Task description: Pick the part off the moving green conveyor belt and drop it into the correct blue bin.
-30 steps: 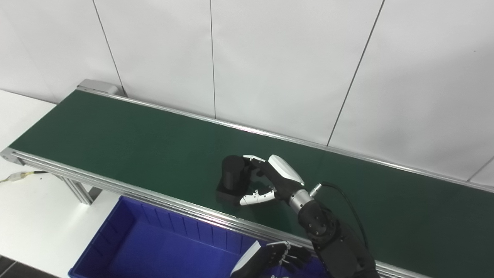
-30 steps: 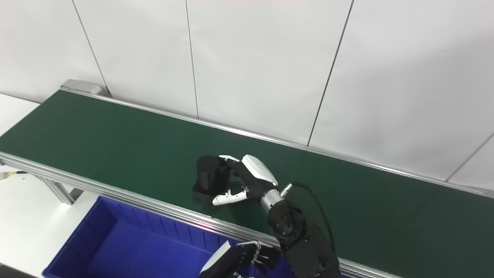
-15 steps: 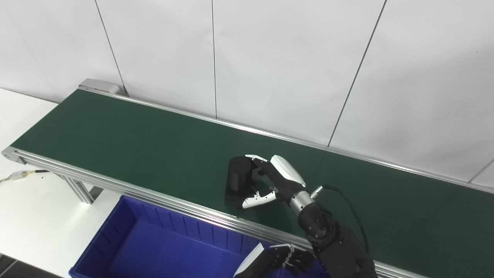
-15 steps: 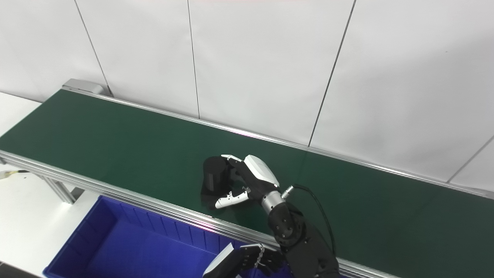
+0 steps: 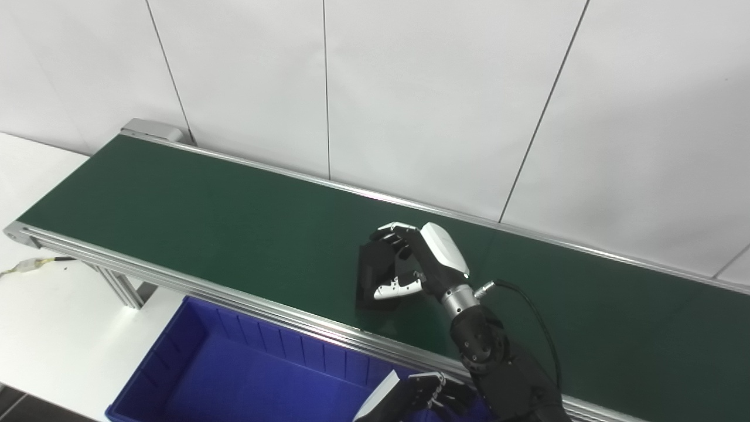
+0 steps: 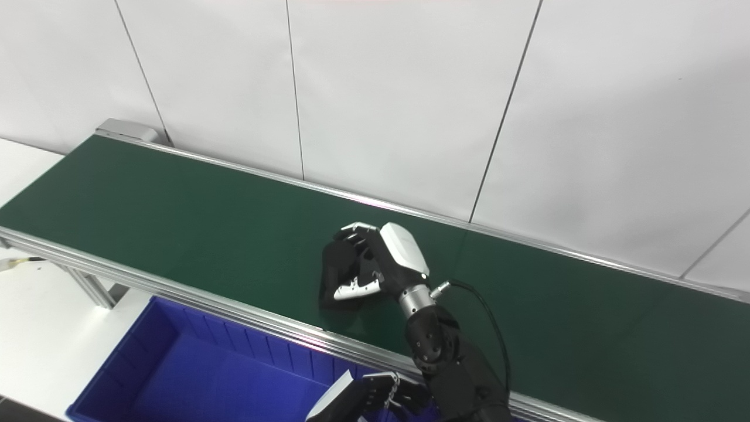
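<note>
1. Gripping the black part [image 5: 375, 275], the right hand [image 5: 419, 264] has its fingers [image 5: 394, 232] curled over the top and its thumb [image 5: 397, 288] pressed against the near side, so the part is pinched between them.
2. That part sits on the green conveyor belt [image 5: 193, 217], near the belt's front rail and roughly midway along it; whether its base has lifted clear of the belt cannot be told from either view.
3. Down at the bottom edge, the left hand [image 5: 419, 394] hangs low over the blue bin [image 5: 193, 351], its fingers bent inward and holding nothing visible; how tightly they are closed I cannot tell.
4. Only one blue bin shows, just below the belt's front rail and in front of the grasped part; no part is visible in the portion of it that shows.
5. Judged from this, the grasp looks made, and that is about a third of the job.
6. What remains is lifting the part off the belt, carrying it over the rail, and letting go above the bin.
</note>
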{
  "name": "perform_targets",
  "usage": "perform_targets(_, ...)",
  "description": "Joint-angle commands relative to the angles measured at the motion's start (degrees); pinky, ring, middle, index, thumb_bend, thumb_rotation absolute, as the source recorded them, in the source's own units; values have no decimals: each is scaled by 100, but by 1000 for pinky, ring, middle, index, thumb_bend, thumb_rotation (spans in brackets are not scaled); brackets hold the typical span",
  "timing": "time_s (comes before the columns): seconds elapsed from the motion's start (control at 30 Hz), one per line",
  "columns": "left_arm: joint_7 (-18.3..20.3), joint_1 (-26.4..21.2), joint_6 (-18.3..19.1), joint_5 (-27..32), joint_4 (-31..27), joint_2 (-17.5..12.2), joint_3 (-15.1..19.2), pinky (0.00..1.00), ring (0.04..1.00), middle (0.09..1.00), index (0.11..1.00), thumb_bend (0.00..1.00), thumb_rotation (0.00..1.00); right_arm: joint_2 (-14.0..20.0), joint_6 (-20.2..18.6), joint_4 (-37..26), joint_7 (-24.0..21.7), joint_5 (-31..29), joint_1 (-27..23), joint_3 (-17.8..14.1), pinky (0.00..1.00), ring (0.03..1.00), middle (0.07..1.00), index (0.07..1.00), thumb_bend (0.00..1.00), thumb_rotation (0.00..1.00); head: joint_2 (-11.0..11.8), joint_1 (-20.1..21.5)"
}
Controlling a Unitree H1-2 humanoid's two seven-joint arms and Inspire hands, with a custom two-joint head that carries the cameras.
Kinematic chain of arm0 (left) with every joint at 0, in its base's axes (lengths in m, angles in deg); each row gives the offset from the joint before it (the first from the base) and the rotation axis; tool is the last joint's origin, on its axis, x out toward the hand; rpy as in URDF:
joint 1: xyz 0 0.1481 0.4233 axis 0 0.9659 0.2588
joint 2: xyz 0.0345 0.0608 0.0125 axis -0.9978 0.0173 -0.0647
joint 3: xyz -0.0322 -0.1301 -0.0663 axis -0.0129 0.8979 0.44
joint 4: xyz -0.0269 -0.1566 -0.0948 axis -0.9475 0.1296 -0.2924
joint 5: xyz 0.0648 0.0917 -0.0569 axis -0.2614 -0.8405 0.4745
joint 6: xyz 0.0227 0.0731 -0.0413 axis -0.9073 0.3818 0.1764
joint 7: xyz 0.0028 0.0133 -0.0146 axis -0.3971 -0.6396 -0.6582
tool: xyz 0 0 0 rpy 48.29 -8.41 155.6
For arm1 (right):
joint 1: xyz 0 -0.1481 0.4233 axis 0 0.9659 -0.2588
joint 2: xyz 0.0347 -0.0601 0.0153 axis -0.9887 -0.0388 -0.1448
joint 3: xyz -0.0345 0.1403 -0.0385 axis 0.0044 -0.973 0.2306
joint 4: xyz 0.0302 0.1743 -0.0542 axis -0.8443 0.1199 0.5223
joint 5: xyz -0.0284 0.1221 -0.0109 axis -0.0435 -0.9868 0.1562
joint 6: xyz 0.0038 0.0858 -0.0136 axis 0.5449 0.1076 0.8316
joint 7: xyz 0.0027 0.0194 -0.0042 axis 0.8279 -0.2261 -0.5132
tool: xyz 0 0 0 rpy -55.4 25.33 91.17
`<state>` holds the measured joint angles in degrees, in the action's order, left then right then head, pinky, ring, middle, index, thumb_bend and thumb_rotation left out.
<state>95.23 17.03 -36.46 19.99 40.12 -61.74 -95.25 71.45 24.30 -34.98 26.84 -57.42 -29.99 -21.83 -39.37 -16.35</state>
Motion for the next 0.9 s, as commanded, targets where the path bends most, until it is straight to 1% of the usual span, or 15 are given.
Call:
perform_targets(0.0,-40,38,-161,-43,-159,143,-137,574,642,680,667,763,625,-110,355,-56,218,14,-286,-46,353,420,457,511,529,1,10,25)
perform_targets(0.1,-23,41,-150,-16,-169,134,-130,573,644,680,667,772,630,-106,371,-66,249,26,-282,-50,348,412,454,507,527,0,14,37)
perform_targets(0.23,-24,59,-141,-36,-219,111,-128,582,646,677,667,779,631,-103,298,-131,222,28,-263,-63,348,413,452,507,527,0,4,50)
perform_targets(0.4,-23,78,-112,-61,-280,82,-135,602,656,679,672,760,624,-77,316,-219,186,20,-236,-61,343,410,451,509,528,0,-7,66)
perform_targets(0.57,-16,89,-87,-29,-306,72,-135,597,654,679,670,770,630,-74,315,-275,175,-21,-222,-101,358,423,455,506,528,0,-25,85)
perform_targets(0.73,-26,89,-142,-13,-301,68,-129,569,637,674,664,758,621,-49,304,-354,161,-19,-194,-132,342,414,454,506,529,0,-22,106)
perform_targets(0.87,-36,105,-119,-19,-311,66,-120,574,641,677,664,765,625,-39,262,-532,200,-62,-116,-213,328,402,448,510,528,0,7,169)
